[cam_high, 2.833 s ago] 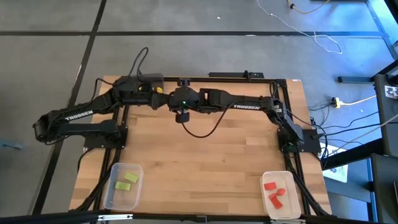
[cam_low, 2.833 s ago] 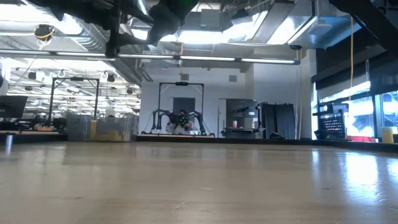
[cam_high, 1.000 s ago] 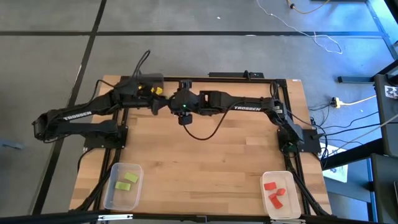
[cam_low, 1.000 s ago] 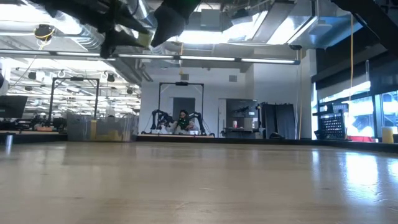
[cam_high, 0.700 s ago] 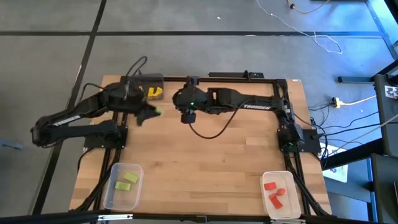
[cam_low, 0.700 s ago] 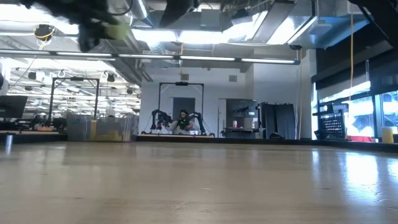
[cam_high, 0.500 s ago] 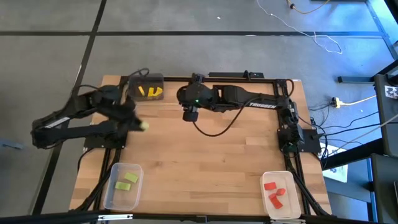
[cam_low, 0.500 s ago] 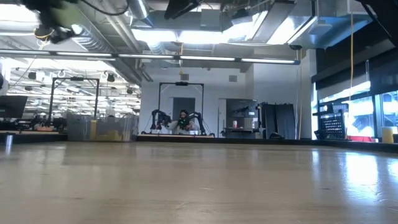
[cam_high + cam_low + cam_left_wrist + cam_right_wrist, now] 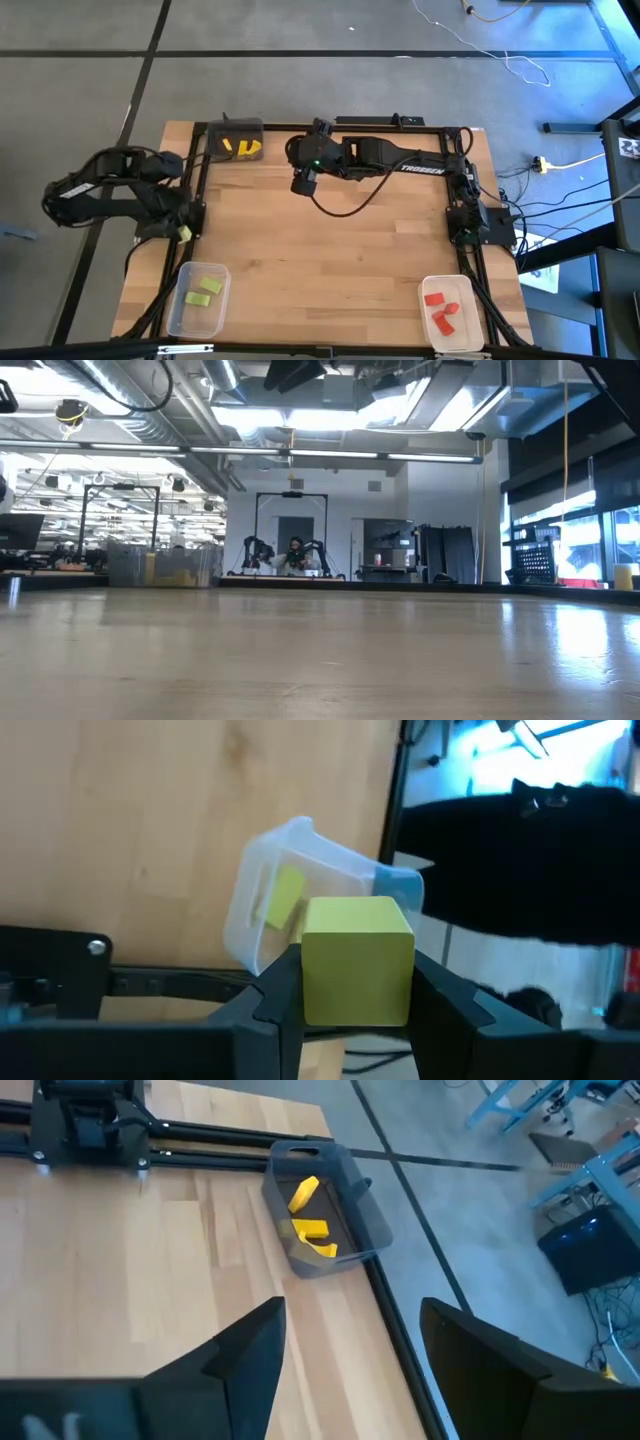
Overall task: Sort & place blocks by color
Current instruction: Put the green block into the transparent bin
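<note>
My left gripper (image 9: 181,228) is shut on a light green block (image 9: 357,960) above the table's left edge, just beyond the clear bin (image 9: 197,298). That bin holds two light green blocks (image 9: 201,292) and also shows in the left wrist view (image 9: 300,885). My right gripper (image 9: 303,183) is open and empty above the far middle of the table. Yellow blocks (image 9: 308,1228) lie in the dark bin (image 9: 238,143). Red blocks (image 9: 441,310) lie in a clear bin (image 9: 450,312) at the near right. My left gripper pinches the light green block by two opposite side faces (image 9: 305,982) between its two fingers (image 9: 275,995). The block is lifted clear of the table and sits square between the fingers. One flat face turns toward the wrist camera.
Black frame rails (image 9: 200,185) run along the table's left, far and right sides. The bare wooden top (image 9: 330,260) spreads between the bins. A black cable (image 9: 340,208) hangs from the right arm over the far middle.
My left gripper has swung away from my right gripper at the far middle, toward the table's left and near edges, carrying the light green block toward the clear bin. My right gripper has drawn back a little toward the right and up.
</note>
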